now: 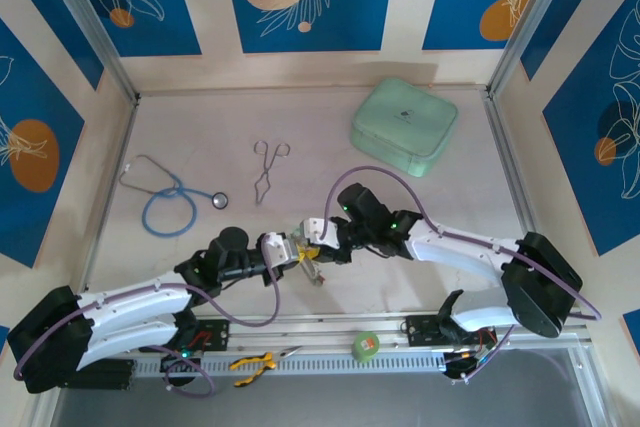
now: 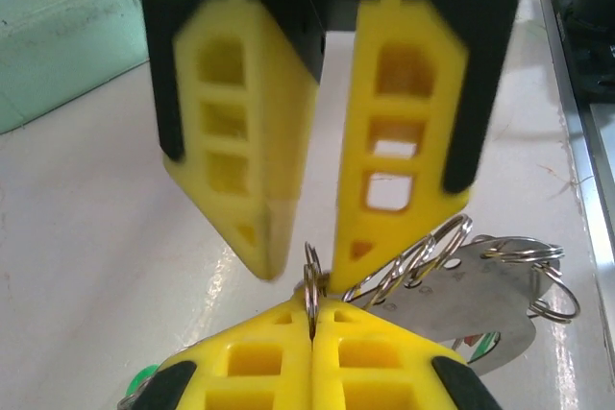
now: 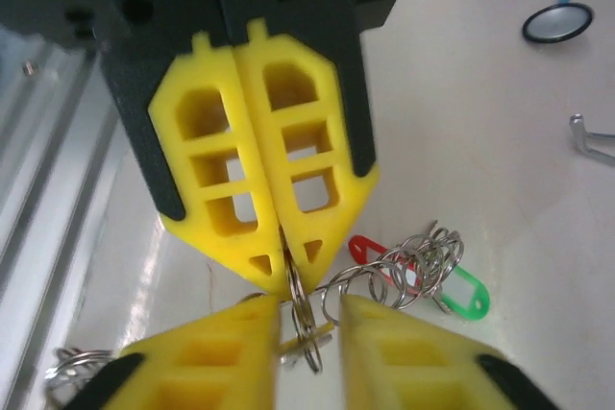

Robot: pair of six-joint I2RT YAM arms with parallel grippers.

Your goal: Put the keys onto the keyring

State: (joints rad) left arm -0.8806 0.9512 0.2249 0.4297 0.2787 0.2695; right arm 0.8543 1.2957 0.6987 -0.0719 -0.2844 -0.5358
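In the left wrist view my left gripper point(image 2: 312, 309) is shut on the edge of a thin silvery keyring point(image 2: 311, 276), which stands upright between its yellow fingertips. My right gripper point(image 3: 307, 306) faces it tip to tip, its jaws apart on either side of the same keyring point(image 3: 306, 338) and not pressing it. A chain of small silver rings point(image 3: 415, 264) trails off to keys with a red head point(image 3: 368, 248) and a green head point(image 3: 463, 293) lying on the table. A flat silver plate point(image 3: 320, 332) hangs at the keyring. From above, both grippers point(image 1: 300, 250) point(image 1: 325, 244) meet at the table's near middle.
A mint green case point(image 1: 404, 127) sits at the back right. Steel forceps point(image 1: 268, 169) lie mid-table and a blue-tubed stethoscope point(image 1: 170, 197) at the left. A flat metal plate with rings point(image 2: 480, 300) hangs below the grippers. A tape roll point(image 1: 366, 345) and yellow pliers point(image 1: 255, 365) rest on the front rail.
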